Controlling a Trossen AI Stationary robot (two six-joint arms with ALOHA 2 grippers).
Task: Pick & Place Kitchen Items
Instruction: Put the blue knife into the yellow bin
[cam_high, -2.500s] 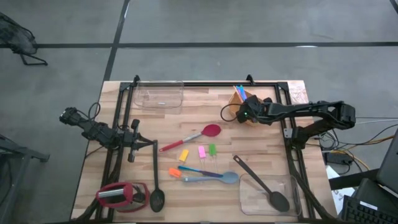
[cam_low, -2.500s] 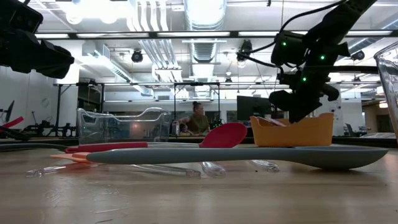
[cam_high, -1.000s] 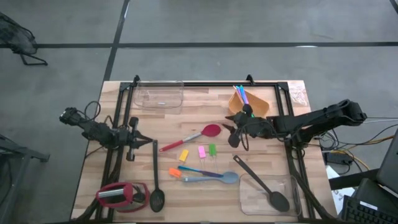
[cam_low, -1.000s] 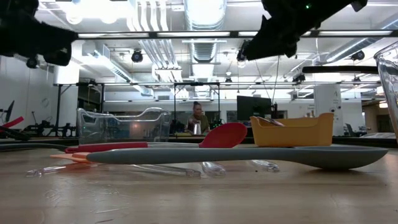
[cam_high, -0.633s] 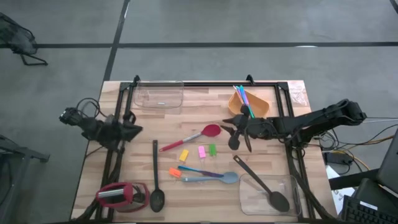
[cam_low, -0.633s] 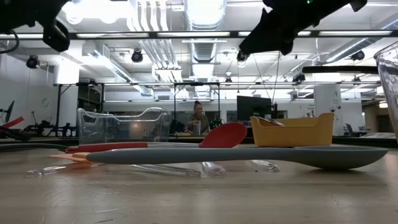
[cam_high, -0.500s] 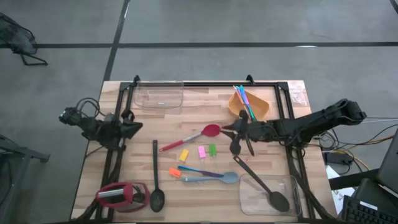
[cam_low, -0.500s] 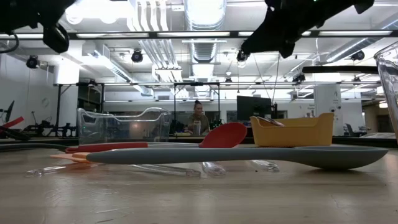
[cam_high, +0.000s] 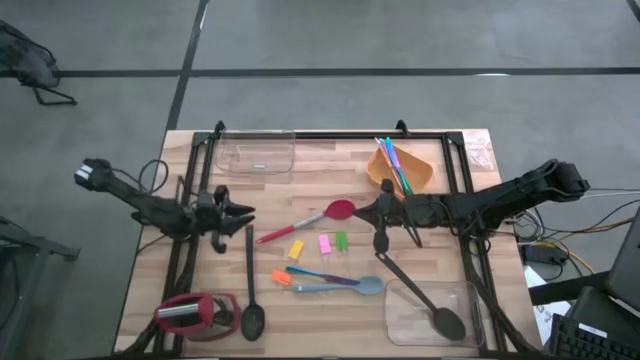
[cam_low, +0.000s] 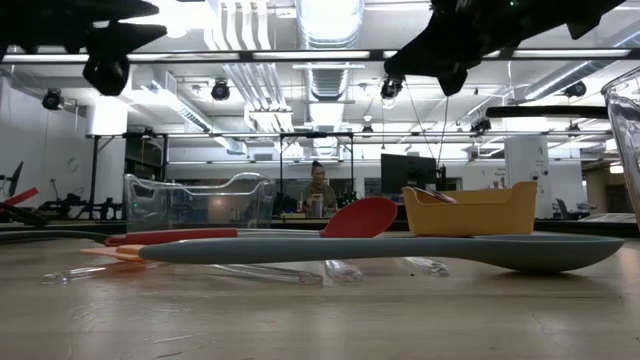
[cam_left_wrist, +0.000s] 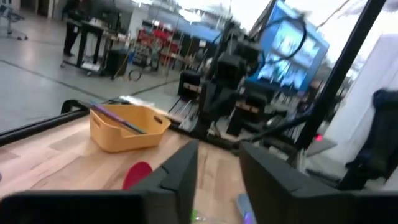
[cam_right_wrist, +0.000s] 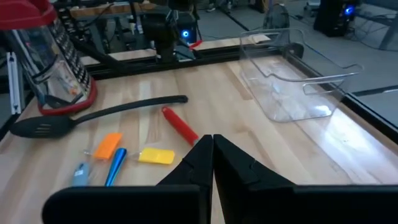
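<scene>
While our right hand (cam_high: 383, 225), fingers pressed together, hovers just beside the red-headed spatula (cam_high: 305, 222), handle slanting away toward our spread left hand (cam_high: 240, 216), right is nearer the head.

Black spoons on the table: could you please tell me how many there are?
2. One black spoon lies near the table's left side, beside the red-and-black object. The other lies at the right, its bowl inside the clear tub. None looks hidden.
</scene>
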